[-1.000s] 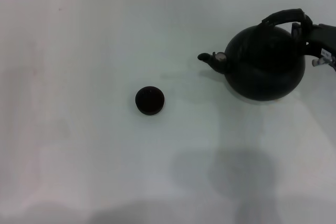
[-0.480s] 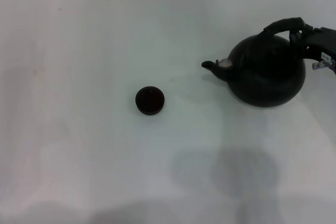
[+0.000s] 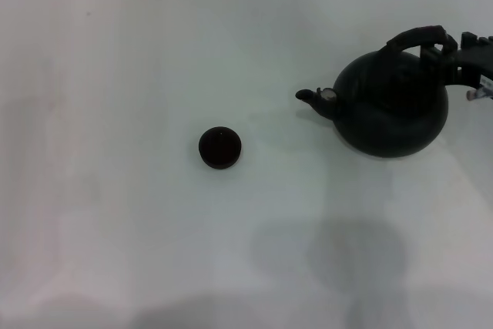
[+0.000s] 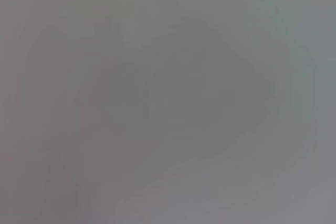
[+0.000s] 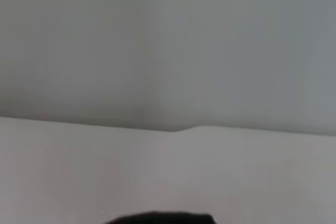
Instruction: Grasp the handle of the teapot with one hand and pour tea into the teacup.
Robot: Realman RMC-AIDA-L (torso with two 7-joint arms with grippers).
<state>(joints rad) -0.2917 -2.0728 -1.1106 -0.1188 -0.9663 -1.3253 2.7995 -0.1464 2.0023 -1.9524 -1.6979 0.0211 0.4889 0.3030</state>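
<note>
From the head camera I look down on a plain white table [image 3: 139, 252]. On my right side sits the teapot [image 3: 393, 109], a big round matte black pot, its short spout [image 3: 312, 98] pointing toward the middle of the table. A thick black handle [image 3: 420, 36] arches over its top. My right gripper [image 3: 454, 55] reaches in from the right edge and meets the far right end of that handle, touching it. It is opening at the handle, no longer clenched on it, though the black parts merge together.

The teacup [image 3: 220, 147], a tiny dark bowl with no handle, stands alone near the middle of the table, well apart from the teapot and out beyond its spout.

My left arm is out of sight in the head view, and its wrist camera shows only a featureless grey blur. The right wrist camera shows pale wall and table, with just a sliver of something black at the frame's edge.

I judge the step in hand to be releasing the handle. To do it well, I would open fully before backing away, because a heavy pot may swing on its arch. Then I would draw my gripper away and leave the teapot standing.
</note>
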